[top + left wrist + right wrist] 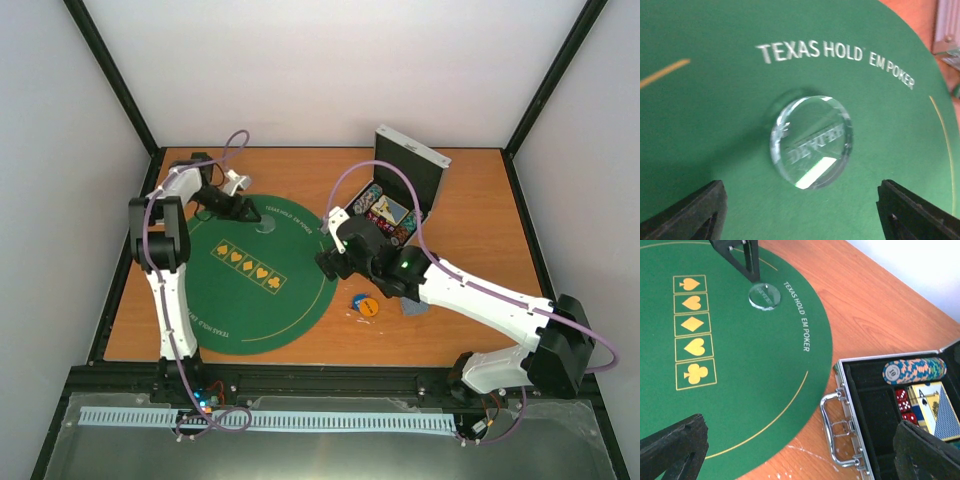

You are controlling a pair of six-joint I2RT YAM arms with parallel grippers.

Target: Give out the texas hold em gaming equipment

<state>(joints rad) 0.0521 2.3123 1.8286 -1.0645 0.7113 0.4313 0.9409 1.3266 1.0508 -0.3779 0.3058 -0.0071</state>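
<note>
To the right of the right tool (pixel 800 440), the case (pixel 874 412) lies open on the bench (pixel 875 310). Its far compartment holds a row of chips (pixel 915 371) with teal and orange striped edges. Nearer to the tool are red dice (pixel 902 401), and beside them a pack of cards (pixel 935 412) that shows an A with a spade. One compartment next to the handle looks bare and black.

The right tool is wide open and holds nothing; its two black fingers (pixel 675 447) stand far apart above the mat (pixel 755 370).

The left tool (pixel 800 200) is also wide open and empty. The clear disc (pixel 811 141) lies flat on the mat just ahead of it, in line with the gap between the fingers and apart from both.

Only the top view shows the raised lid (pixel 412 160) of the case. It alone also shows three things on the bench behind the right tool: a blue chip (pixel 356 298) touching an orange disc (pixel 370 308), and a grey card (pixel 410 308) near them. Only the right wrist view shows what is in the case clearly.

White letters on the mat read "TEXAS HOLD' EM POKER". Five yellow boxes show a spade, heart, diamond, heart and club. A word is engraved in the clear disc, and it reads "DEALER".
</note>
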